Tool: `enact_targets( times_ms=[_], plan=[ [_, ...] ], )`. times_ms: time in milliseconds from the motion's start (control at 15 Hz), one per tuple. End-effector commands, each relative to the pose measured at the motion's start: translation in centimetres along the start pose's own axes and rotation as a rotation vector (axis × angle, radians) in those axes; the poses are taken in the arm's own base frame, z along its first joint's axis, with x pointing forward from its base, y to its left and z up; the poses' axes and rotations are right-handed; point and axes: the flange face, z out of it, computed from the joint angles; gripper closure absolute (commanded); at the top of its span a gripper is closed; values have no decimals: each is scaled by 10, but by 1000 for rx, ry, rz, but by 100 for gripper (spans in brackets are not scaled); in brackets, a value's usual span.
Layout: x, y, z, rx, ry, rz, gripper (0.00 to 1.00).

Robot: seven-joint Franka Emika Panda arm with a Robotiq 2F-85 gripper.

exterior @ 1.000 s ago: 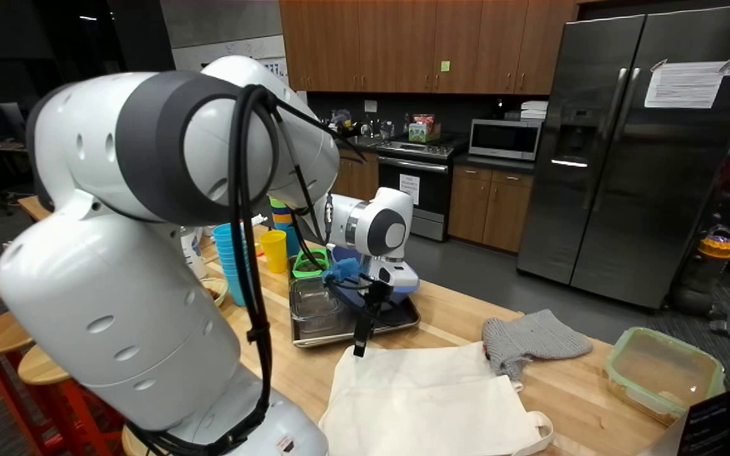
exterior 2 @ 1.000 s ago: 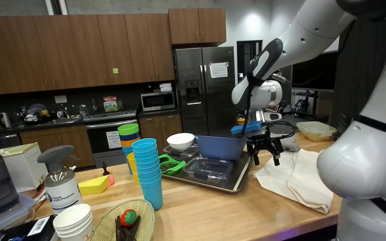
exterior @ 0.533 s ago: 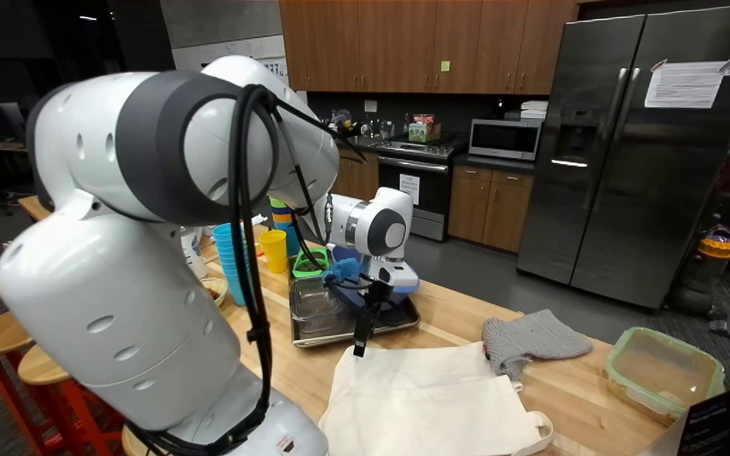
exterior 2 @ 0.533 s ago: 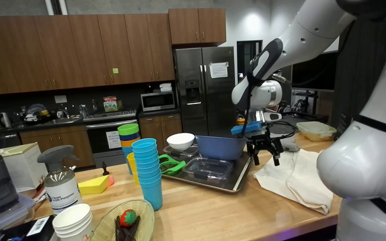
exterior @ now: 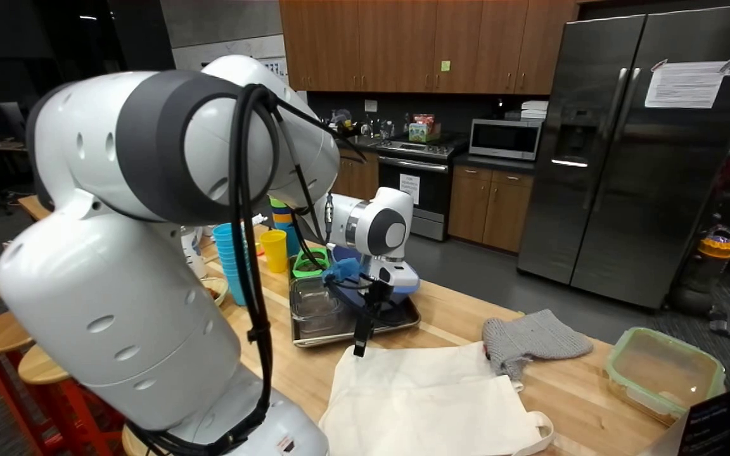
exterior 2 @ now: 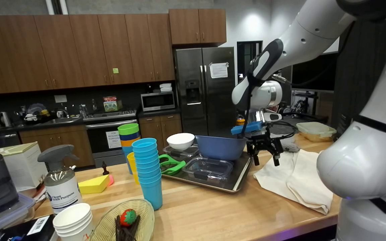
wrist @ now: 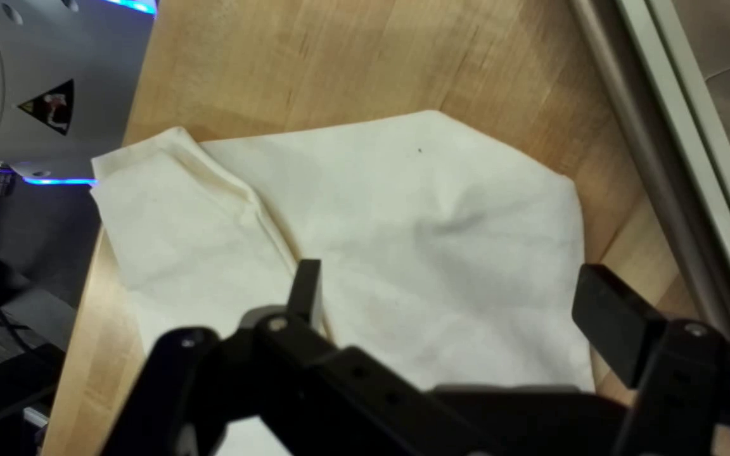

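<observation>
On the wooden worktop (exterior 2: 196,217), the cream cloth (wrist: 403,209) was laid partly folded, just apart from the metal tray (exterior 2: 241,170). Pincer (exterior 2: 266,161) was spread wide above the cloth, nothing held; grasping was judged not yet done.

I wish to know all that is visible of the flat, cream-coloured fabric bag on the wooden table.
The flat, cream-coloured fabric bag looks like plain canvas, with a looped strap at one end. It lies on the light-brown wooden table, one part seemingly folded over along a raised edge, the rest wrinkled. A grey knitted cloth seems to touch its edge. Above it hangs the open, black two-fingered gripper, apparently without contact.
</observation>
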Motion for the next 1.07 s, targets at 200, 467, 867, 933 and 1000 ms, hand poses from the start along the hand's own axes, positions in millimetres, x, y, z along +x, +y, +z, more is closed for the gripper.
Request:
enact_targets(
  times_ms=[200, 467, 867, 933, 1000],
  plan=[
    [0, 0, 0, -1, 0, 0, 0],
    [0, 0, 0, -1, 0, 0, 0],
    [1, -2, 0, -3, 14, 84, 0],
    [1, -3, 1, 3, 17, 117, 0],
    [1, -3, 0, 10, 19, 147, 0]
  ],
)
